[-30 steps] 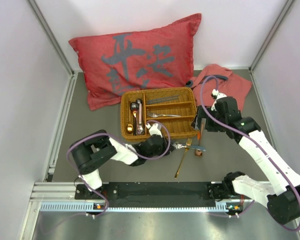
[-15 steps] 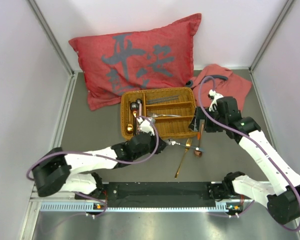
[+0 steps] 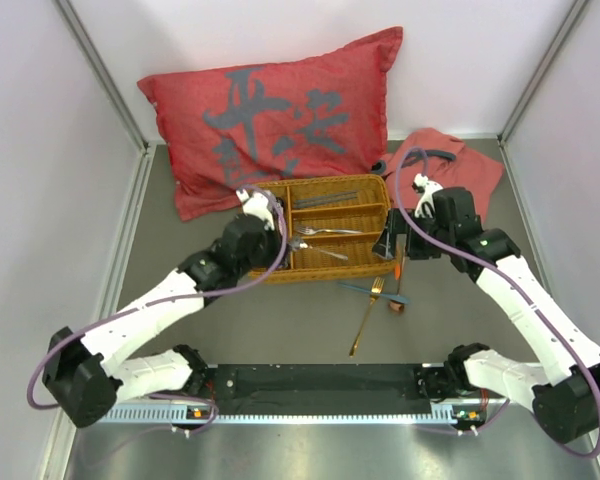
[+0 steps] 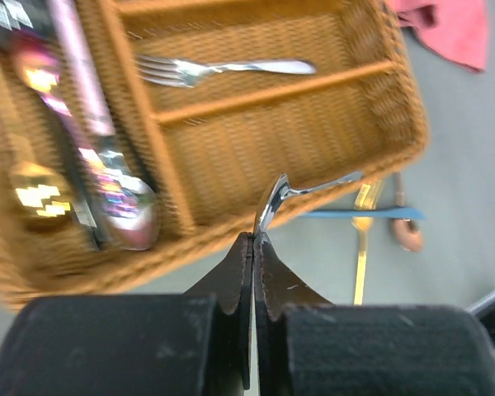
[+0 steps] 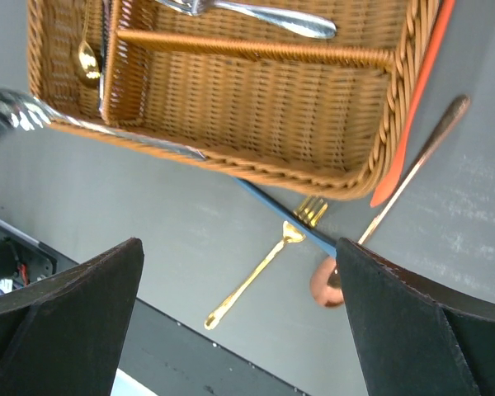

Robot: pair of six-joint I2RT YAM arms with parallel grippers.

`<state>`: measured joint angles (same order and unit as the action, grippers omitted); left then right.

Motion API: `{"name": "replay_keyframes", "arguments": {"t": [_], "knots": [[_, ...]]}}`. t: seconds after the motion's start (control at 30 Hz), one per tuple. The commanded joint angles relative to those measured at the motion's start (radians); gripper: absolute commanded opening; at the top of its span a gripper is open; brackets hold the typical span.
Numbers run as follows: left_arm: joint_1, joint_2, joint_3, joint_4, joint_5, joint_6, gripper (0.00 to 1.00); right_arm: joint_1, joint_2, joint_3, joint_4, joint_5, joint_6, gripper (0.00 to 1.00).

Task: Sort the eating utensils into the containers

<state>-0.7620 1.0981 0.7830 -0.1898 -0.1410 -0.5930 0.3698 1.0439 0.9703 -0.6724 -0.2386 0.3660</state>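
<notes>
Top external view has the left arm over the wicker tray (image 3: 320, 274), its left fingers (image 4: 241, 276) pressed together on a slim silver utensil (image 4: 313, 186). It may be a spoon, but the close view is blurred. It hangs over the tray's near side. A silver fork (image 3: 330, 231) lies in the middle compartment. Further right, the right fingers (image 5: 74, 305) stand spread wide, holding nothing, above a gold fork (image 5: 256, 272) and a copper spoon (image 5: 412, 169) on the worktop (image 3: 280, 320) beside the tray.
</notes>
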Motion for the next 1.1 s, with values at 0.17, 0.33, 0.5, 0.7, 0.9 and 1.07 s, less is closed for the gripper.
{"name": "replay_keyframes", "arguments": {"t": [0.17,0.33,0.5,0.7,0.9,1.07], "knots": [[0.242,0.058,0.383,-0.439,0.047,0.324,0.0,-0.012,0.059,0.082,0.083,-0.053,-0.024,0.99],[0.288,0.185,0.588,-0.646,0.027,0.461,0.0,-0.011,0.102,0.097,0.097,-0.073,-0.035,0.99],[0.302,0.293,0.68,-0.75,0.012,0.547,0.0,-0.011,0.125,0.107,0.111,-0.077,-0.048,0.99],[0.302,0.347,0.723,-0.752,-0.035,0.668,0.0,-0.011,0.154,0.099,0.134,-0.09,-0.061,0.99],[0.302,0.457,0.795,-0.758,0.009,0.763,0.0,-0.009,0.18,0.088,0.139,-0.094,-0.071,0.99],[0.302,0.581,0.845,-0.771,0.037,0.794,0.0,-0.012,0.182,0.073,0.12,-0.064,-0.078,0.99]]}}
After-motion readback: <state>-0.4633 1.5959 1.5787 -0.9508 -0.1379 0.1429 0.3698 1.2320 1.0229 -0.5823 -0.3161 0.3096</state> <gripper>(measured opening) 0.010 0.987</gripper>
